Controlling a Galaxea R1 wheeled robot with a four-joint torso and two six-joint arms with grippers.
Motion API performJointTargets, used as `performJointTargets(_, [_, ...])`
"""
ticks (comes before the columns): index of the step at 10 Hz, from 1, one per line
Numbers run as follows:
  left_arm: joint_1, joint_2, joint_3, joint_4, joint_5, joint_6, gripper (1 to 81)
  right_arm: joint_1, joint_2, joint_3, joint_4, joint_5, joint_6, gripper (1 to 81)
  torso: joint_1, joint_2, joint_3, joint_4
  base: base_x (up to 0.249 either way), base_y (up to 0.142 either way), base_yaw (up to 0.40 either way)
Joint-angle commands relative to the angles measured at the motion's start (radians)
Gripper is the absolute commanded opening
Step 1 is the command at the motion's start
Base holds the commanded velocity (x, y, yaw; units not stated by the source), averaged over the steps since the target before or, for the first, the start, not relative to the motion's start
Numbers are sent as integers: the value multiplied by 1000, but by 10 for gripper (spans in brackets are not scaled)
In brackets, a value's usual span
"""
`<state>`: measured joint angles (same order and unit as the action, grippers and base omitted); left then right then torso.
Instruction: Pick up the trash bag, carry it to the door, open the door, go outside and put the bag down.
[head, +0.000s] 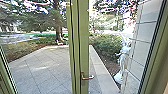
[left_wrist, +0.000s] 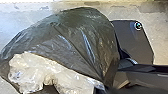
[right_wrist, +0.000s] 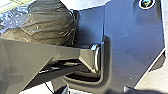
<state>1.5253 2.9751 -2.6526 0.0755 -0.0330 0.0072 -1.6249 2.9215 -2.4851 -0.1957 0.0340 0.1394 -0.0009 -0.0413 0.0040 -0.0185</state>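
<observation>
The trash bag (left_wrist: 82, 32) is down just beside my base plate (left_wrist: 133, 42), full and rounded, its dark skin creased and shiny. Pale, thin plastic (left_wrist: 30, 72) lies bunched along one side of it; I can't tell whether that is a separate bag. What the bag holds is hidden by the dark plastic, and I can't make out whether its underside touches the floor (left_wrist: 160, 15).

My left wrist view gives me that bunched plastic and most of the bag's bulge. My right wrist view gives me more of the plate, with my jointed bar (right_wrist: 32, 55) crossing in front of part of the bag.

My head view looks to the green-framed door (head: 85, 45), with a handle (head: 87, 77) low on its upright. Beyond are paving (head: 47, 72), a tree (head: 58, 27), bushes (head: 107, 46) and a white statue (head: 122, 60) near a pale wall (head: 145, 35). The statue's details are blurred, and the treetop is cut off.

I cannot tell how wide my left claw or my right claw stands, nor which has the bag.
</observation>
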Motion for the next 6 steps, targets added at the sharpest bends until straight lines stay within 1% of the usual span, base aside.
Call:
performJointTargets(1, [-58, -5, 0, 10, 47, 10, 10, 48, 0, 9, -8, -48, -1, 811, 1, 0, 0, 0, 0, 0, 248])
performJointTargets(6, [-58, -1, -1, 12, 48, 10, 10, 49, 1, 9, -8, -48, -1, 811, 1, 0, 0, 0, 0, 0, 249])
